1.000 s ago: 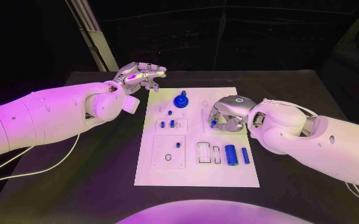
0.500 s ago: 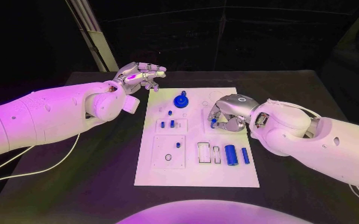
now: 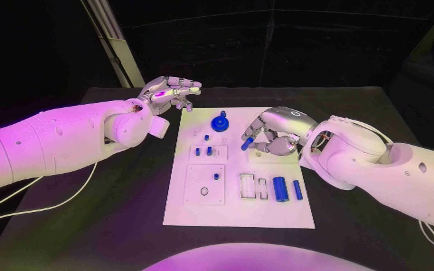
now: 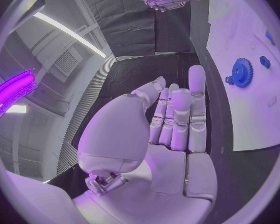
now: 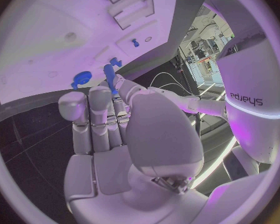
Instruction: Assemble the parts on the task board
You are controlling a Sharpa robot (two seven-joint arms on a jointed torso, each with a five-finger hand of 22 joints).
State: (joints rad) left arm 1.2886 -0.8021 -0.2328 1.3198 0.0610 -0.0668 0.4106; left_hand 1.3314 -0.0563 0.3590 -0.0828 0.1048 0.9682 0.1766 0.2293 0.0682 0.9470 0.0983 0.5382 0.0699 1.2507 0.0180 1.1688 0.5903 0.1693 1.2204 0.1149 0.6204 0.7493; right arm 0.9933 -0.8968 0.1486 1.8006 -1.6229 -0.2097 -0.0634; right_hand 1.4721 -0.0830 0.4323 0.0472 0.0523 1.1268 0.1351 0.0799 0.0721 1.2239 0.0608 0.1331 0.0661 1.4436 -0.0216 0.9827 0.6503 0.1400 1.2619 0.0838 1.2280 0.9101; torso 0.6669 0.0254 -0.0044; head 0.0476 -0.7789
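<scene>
Head view: right hand (image 3: 276, 134) pinches a blue peg (image 3: 247, 143) in its fingers above the board (image 3: 237, 211); left hand (image 3: 169, 92), fingers mostly straight and holding nothing, hovers past the board's far corner.

The word "sharpa", seen upside down, stands on the robot's white body (image 5: 252, 92).

One board (image 3: 237, 214) on the surface (image 3: 362, 108). One blue gear (image 3: 220, 122). Two large blue cylinders (image 3: 280, 188). One blue peg (image 3: 247, 143) held in the right robot hand (image 3: 276, 134). Two robot hands in all.
</scene>
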